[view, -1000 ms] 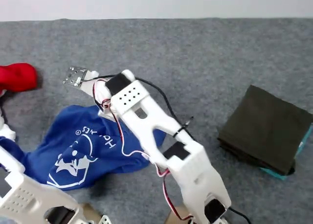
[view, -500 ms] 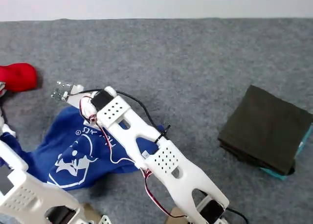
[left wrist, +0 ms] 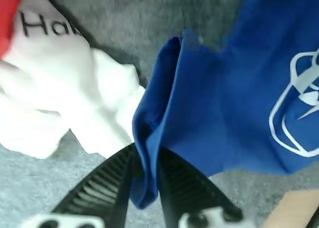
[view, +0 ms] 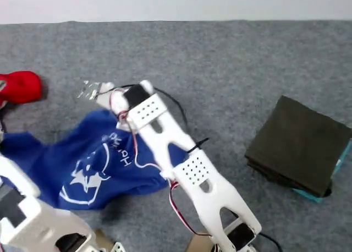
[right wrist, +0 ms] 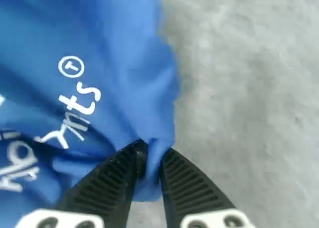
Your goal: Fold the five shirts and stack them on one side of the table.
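Right end effector (right wrist: 151, 153): jaws clenched on a gathered edge of the blue shirt (view: 93, 164), beside its white lettering. Left end effector (left wrist: 145, 153): likewise clamped on a folded hem of the same shirt, with cloth bunched between the jaws. The shirt lies crumpled on the bench (view: 220, 59), well apart from the dark folded stack (view: 300, 144) and spread out away from it. Its long axis runs roughly from one grip to the other, and the right arm's grip is the end nearer the stack. Judgement: the shirt is held at two points but not yet flat, so the coming move depends on drawing the two grips apart along that axis to take out the slack before any fold. A white shirt (left wrist: 65, 98) lies touching or just beside the left grip and could be caught up. A red shirt (view: 21, 87) lies farther from the stack than the blue one.
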Available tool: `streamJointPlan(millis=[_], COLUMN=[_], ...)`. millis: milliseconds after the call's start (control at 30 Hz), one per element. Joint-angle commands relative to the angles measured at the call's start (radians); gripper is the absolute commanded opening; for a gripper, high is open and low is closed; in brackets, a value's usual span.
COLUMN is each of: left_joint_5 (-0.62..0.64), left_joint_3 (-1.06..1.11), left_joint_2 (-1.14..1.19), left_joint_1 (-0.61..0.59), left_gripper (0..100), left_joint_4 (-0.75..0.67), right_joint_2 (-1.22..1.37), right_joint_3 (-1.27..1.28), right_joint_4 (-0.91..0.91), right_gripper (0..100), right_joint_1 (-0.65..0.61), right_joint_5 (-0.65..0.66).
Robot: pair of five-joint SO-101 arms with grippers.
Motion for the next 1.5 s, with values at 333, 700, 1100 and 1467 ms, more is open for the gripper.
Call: streamJointPlan(millis=[333, 700, 1100, 1467], left_joint_5=[0.133, 0.110, 0.100, 0.100], left_joint_3=[-0.021, 0.116, 0.131, 0.133], left_joint_2=[-0.196, -0.175, -0.132, -0.115], left_joint_1=[0.304, 0.325, 0.327, 0.330], left_gripper=[1, 1, 1, 1], left_joint_4=[0.029, 0.029, 0.029, 0.028], right_joint_2=[-0.148, -0.389, -0.541, -0.573], right_joint_3=[-0.106, 0.674, 0.775, 0.623], right_joint_4=[0.127, 0.124, 0.120, -0.059], right_gripper=[1.0, 1.0, 21.2, 25.1], right_joint_1=[0.260, 0.217, 0.211, 0.214], right_joint_5=[0.012, 0.006, -0.051, -0.157])
